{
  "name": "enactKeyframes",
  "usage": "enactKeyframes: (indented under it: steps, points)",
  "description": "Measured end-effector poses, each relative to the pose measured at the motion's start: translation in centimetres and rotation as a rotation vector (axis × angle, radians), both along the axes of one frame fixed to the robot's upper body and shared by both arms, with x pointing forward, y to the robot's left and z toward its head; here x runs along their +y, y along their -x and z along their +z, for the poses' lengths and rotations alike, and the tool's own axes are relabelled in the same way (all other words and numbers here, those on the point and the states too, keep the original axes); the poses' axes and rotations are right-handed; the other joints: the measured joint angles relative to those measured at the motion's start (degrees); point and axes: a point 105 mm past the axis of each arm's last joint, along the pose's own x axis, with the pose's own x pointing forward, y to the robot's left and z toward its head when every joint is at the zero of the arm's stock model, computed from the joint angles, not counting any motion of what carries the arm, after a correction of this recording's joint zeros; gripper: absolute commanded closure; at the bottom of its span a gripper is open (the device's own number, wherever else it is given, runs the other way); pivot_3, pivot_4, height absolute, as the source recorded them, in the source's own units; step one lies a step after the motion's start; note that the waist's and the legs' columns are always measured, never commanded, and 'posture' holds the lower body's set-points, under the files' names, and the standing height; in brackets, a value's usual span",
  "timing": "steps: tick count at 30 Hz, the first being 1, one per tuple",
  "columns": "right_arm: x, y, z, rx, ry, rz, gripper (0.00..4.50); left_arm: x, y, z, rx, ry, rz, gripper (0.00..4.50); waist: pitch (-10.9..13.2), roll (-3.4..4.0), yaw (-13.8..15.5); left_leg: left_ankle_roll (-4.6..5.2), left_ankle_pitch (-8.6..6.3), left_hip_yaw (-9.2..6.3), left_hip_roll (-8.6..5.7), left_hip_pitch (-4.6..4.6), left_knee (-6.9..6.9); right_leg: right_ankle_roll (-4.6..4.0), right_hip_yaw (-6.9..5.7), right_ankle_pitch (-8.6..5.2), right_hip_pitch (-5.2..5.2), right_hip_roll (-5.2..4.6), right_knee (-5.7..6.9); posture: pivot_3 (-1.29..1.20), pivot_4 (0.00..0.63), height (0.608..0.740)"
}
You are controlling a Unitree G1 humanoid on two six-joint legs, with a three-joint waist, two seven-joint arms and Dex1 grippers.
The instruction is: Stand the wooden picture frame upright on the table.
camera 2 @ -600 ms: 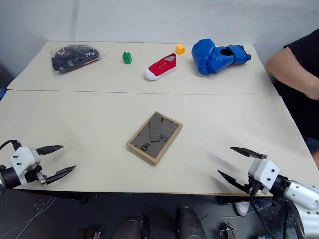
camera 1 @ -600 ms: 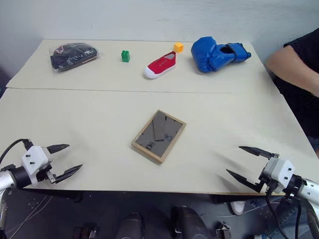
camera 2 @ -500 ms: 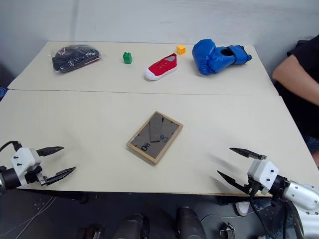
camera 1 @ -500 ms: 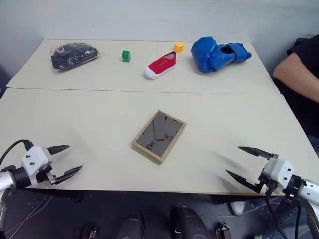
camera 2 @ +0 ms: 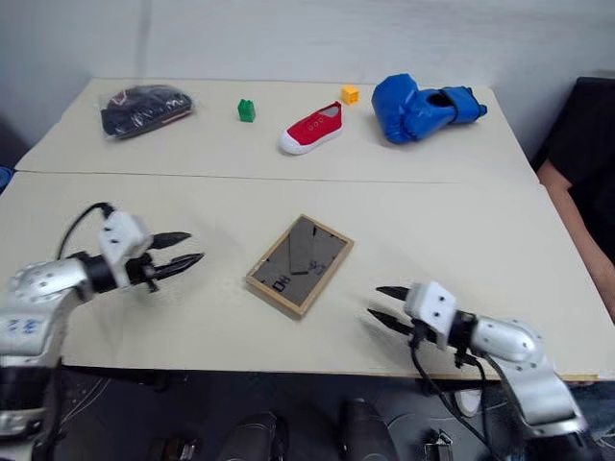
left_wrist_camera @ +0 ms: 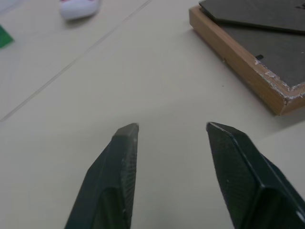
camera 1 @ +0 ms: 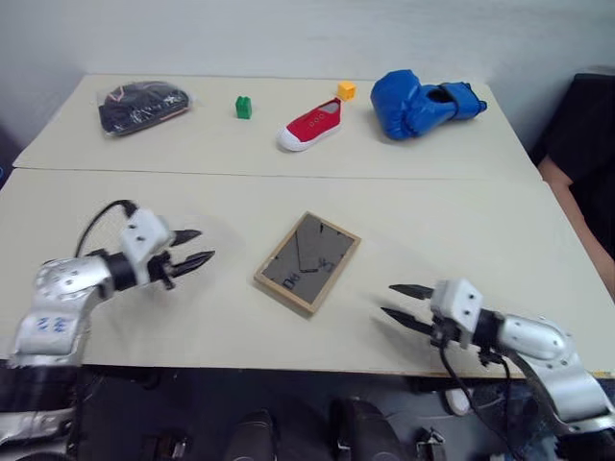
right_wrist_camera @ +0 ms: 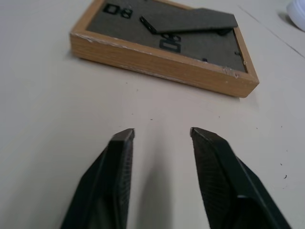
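Light wood is the target: the small rectangular wooden picture frame (camera 1: 307, 262) lies flat, dark grey back panel up with its stand folded against it, in the middle of the near half of the cream-beige table (camera 1: 461, 221), on this side of the seam. And here come both arms! Half a second ago they hung back at the table's near corners with fingers spread wide; now the left gripper (camera 1: 194, 261) and the right gripper (camera 1: 404, 304) have swung inward and flank the frame, one on each side, both near it but touching nothing. Their fingers have narrowed too: each pair stands partly open and empty. I read that as the approach to a two-sided pickup, with the lift and the stand both yet to do.

The right wrist view gives what the head views can't: the stand leg (right_wrist_camera: 193, 21) lifted slightly off the back panel, black hanging clips, a chipped corner. The left wrist view shows the frame's other edge beyond its fingertips (left_wrist_camera: 127, 131). Head views alone show the whole red shoe (camera 1: 309, 126), blue boxing glove (camera 1: 413, 101) and a person's arm (camera 1: 575, 216).
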Motion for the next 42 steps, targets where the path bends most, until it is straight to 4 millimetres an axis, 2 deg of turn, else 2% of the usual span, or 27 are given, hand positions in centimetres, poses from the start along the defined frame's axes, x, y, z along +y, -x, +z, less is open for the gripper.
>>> enactKeyframes:
  steps: [2,3,5,6,8,9,15,19,22,26,29,30,31,35,38,39,42]
  points:
    - [0.2,-1.0,-0.4,-0.002,0.025,-0.024,4.27,-1.1,-0.8,-1.1,0.031,-0.011,-0.006,3.83,0.0,0.0,-0.06,0.02,-0.02,0.03,0.02,-0.06,0.11,0.0,0.02,0.0,-0.04,0.04,0.03,0.0,0.15,0.74]
    - [0.4,-1.9,-0.5,-0.012,0.037,-0.038,4.5,-1.4,-1.5,-1.6,0.04,-0.006,0.009,4.15,0.0,-0.01,-0.08,0.03,-0.02,0.03,0.03,-0.08,0.27,0.01,0.01,0.0,-0.05,0.05,0.07,0.0,0.15,0.74]
    - [1.5,-3.3,-0.3,-0.036,0.032,-0.045,4.5,-2.5,-2.4,-2.1,0.05,0.016,0.018,4.15,0.0,-0.01,-0.02,0.03,-0.03,0.02,0.03,-0.11,0.5,0.01,0.01,0.0,-0.05,0.05,0.07,0.0,0.15,0.74]
    - [2.8,-4.1,0.2,-0.057,0.018,-0.029,4.5,-3.9,-2.9,-2.4,0.061,0.035,0.003,4.15,0.0,-0.01,0.05,0.03,-0.03,0.02,0.03,-0.11,0.59,0.01,0.01,0.0,-0.06,0.04,0.14,0.0,0.15,0.74]
    - [4.7,-4.4,0.8,-0.081,-0.002,0.013,4.5,-5.6,-2.8,-3.1,0.079,0.022,-0.039,4.15,0.0,-0.01,0.09,0.0,-0.04,-0.04,0.06,-0.12,0.53,0.01,0.0,0.0,-0.07,0.07,0.32,0.0,0.15,0.74]
    - [4.9,-4.5,0.8,-0.082,-0.001,0.014,4.5,-5.6,-2.7,-3.2,0.08,0.02,-0.045,4.15,0.0,-0.01,0.07,-0.01,-0.06,-0.06,0.08,-0.18,0.53,0.0,0.0,0.0,-0.11,0.08,0.32,0.0,0.15,0.74]
    - [4.6,-6.6,0.5,-0.056,0.04,-0.023,4.5,-6.3,0.0,-3.8,0.142,0.016,-0.115,4.15,0.0,0.0,0.01,0.05,-0.09,-0.04,0.07,-0.16,0.57,0.0,0.02,0.0,-0.06,0.0,0.25,0.0,0.15,0.74]
    - [4.6,-7.1,1.2,-0.065,0.058,0.001,4.5,-7.1,2.3,-4.4,0.192,0.057,-0.157,4.15,0.0,0.0,-0.02,0.06,-0.1,-0.07,0.08,-0.16,0.54,0.0,0.02,0.0,-0.05,0.0,0.22,0.0,0.15,0.74]
    - [4.3,-7.3,0.9,-0.052,0.078,0.021,4.5,-7.6,3.8,-4.8,0.217,0.076,-0.167,4.15,0.0,0.0,0.0,0.07,-0.1,-0.08,0.08,-0.16,0.55,0.0,0.01,0.0,-0.04,-0.01,0.22,0.0,0.15,0.74]
    - [4.2,-7.5,0.8,-0.036,0.093,0.033,4.5,-7.2,4.0,-4.9,0.229,0.093,-0.117,4.15,0.0,0.0,0.01,0.07,-0.1,-0.1,0.08,-0.15,0.55,0.0,0.01,0.0,-0.04,-0.01,0.23,0.0,0.15,0.74]
    - [3.1,-7.4,0.6,-0.03,0.135,0.04,4.5,-5.9,4.1,-4.8,0.254,0.097,-0.071,4.15,0.0,0.0,-0.08,0.06,-0.1,-0.1,0.09,-0.15,0.54,0.0,0.01,0.0,-0.04,0.0,0.22,0.0,0.15,0.74]
    - [2.4,-7.3,0.6,-0.027,0.153,0.037,4.5,-5.0,4.1,-4.6,0.282,0.118,-0.037,3.76,0.0,0.0,-0.18,0.06,-0.1,-0.1,0.09,-0.13,0.52,0.0,0.01,0.0,-0.04,0.0,0.22,0.0,0.15,0.74]
    - [1.8,-7.2,0.6,-0.02,0.165,0.033,4.5,-4.3,4.1,-4.4,0.314,0.148,-0.004,3.58,0.0,0.0,-0.18,0.06,-0.1,-0.1,0.1,-0.13,0.52,-0.01,0.01,0.0,-0.04,0.01,0.22,0.0,0.15,0.74]
    - [0.1,-6.3,0.6,-0.009,0.205,0.051,4.5,-1.6,5.7,-3.2,0.677,0.338,0.098,2.38,0.0,0.0,-0.23,0.05,-0.1,-0.14,0.12,-0.13,0.5,-0.02,-0.01,-0.01,-0.03,0.03,0.24,0.0,0.15,0.74]
    - [0.5,-5.5,0.5,-0.001,0.203,0.091,4.5,-2.3,6.5,-2.5,0.883,0.453,0.078,1.48,0.0,0.0,-0.03,0.05,-0.09,-0.17,0.08,-0.14,0.53,-0.01,-0.03,-0.01,-0.01,0.03,0.25,0.0,0.15,0.74]
    - [0.9,-5.3,0.2,0.002,0.205,0.109,4.5,-3.1,6.1,-2.3,0.959,0.533,0.065,1.21,0.0,0.0,0.27,0.06,-0.09,-0.25,0.05,-0.15,0.58,-0.01,-0.07,-0.01,0.06,0.01,0.24,0.0,0.15,0.74]
    - [2.2,-5.0,-0.1,-0.009,0.197,0.145,4.5,-4.1,4.7,-1.8,1.041,0.618,0.063,0.31,0.0,-0.02,0.22,0.05,-0.1,-0.26,0.02,-0.19,0.62,0.0,-0.07,0.0,0.04,0.0,0.22,0.0,0.15,0.74]
